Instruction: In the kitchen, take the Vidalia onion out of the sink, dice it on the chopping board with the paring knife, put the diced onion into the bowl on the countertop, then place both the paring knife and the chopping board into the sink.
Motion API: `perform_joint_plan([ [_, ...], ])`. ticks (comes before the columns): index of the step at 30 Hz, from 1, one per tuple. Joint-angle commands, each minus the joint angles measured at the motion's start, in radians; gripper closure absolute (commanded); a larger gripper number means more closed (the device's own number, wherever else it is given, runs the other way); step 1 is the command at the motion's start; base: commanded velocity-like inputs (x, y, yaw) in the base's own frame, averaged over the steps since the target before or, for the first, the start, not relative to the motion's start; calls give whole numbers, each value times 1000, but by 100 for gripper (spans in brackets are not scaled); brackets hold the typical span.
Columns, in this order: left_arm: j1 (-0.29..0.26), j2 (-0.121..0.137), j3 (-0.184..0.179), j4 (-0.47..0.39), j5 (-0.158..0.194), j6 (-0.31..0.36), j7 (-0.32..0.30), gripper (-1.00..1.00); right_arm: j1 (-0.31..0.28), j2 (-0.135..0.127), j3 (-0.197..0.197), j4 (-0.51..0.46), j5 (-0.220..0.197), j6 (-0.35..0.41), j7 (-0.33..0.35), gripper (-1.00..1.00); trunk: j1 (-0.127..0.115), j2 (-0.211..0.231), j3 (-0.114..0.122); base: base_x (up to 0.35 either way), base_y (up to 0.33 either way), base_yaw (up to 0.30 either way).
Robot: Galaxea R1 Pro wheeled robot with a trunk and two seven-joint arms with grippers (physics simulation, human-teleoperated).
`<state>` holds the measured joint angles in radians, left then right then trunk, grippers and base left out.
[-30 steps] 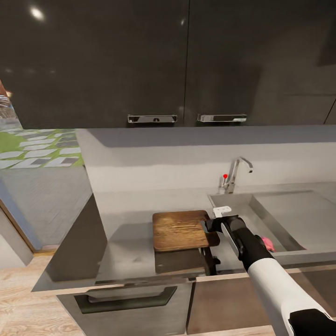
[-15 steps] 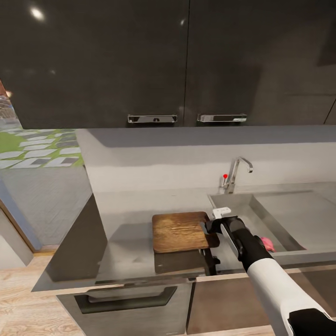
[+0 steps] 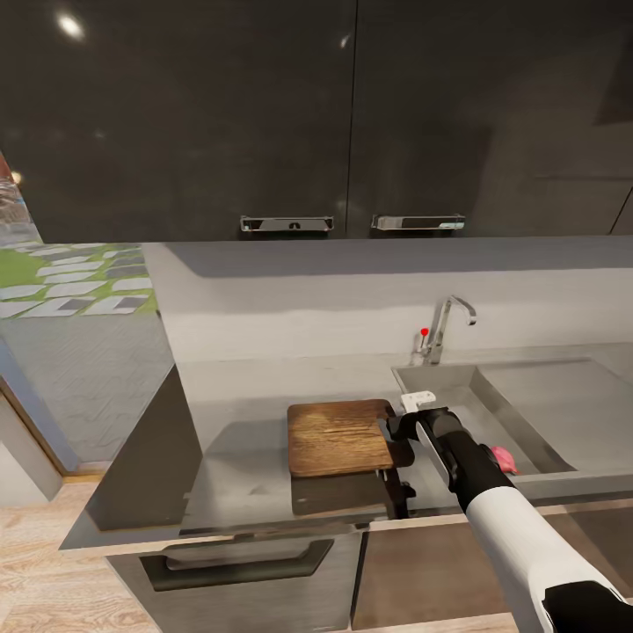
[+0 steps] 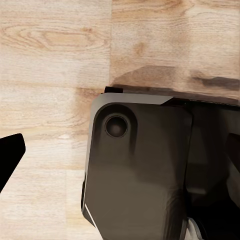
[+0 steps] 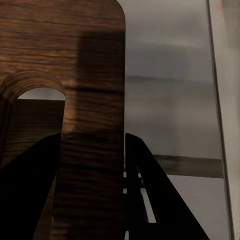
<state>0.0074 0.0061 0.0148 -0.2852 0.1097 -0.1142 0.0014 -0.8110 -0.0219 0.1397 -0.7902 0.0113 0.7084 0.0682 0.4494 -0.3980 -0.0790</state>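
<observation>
The brown wooden chopping board (image 3: pixel 338 435) hangs level a little above the light grey countertop (image 3: pixel 237 413), with its shadow on the worktop below. My right gripper (image 3: pixel 397 437) is shut on the board's right end by the handle hole. In the right wrist view the board (image 5: pixel 60 45) runs between my two black fingers (image 5: pixel 160 200). The pinkish Vidalia onion (image 3: pixel 503 458) lies in the steel sink (image 3: pixel 527 404), partly hidden behind my right forearm. The paring knife and the bowl are out of view. My left gripper (image 4: pixel 120 160) hangs over the wood floor, its fingers wide apart.
The chrome tap (image 3: pixel 437 330) with a red dot stands behind the sink. Glossy black wall cabinets (image 3: pixel 290 114) hang above the grey backsplash. The counter ends at the left by a window onto a garden. The robot's dark base (image 4: pixel 140 170) sits under the left wrist.
</observation>
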Motion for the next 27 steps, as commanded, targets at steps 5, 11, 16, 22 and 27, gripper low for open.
perform_joint_plan([
  [5,0,0,-1,-2,10,-1,0,-100,-1,-1,3,-1,1,5,2,100,1,-2,-2,0,0,0],
  [11,0,0,-1,-2,10,-1,0,-100,-1,-1,3,-1,1,5,2,100,1,-2,-2,53,35,0],
  [16,0,0,-1,-2,10,-1,0,-100,-1,-1,3,-1,1,5,2,100,1,-2,-2,103,75,0],
  [22,0,0,-1,-2,10,-1,0,-100,-1,-1,3,-1,1,5,2,100,1,-2,-2,11,8,0],
  [27,0,0,-1,-2,10,-1,0,-100,-1,-1,3,-1,1,5,2,100,1,-2,-2,1,0,0],
])
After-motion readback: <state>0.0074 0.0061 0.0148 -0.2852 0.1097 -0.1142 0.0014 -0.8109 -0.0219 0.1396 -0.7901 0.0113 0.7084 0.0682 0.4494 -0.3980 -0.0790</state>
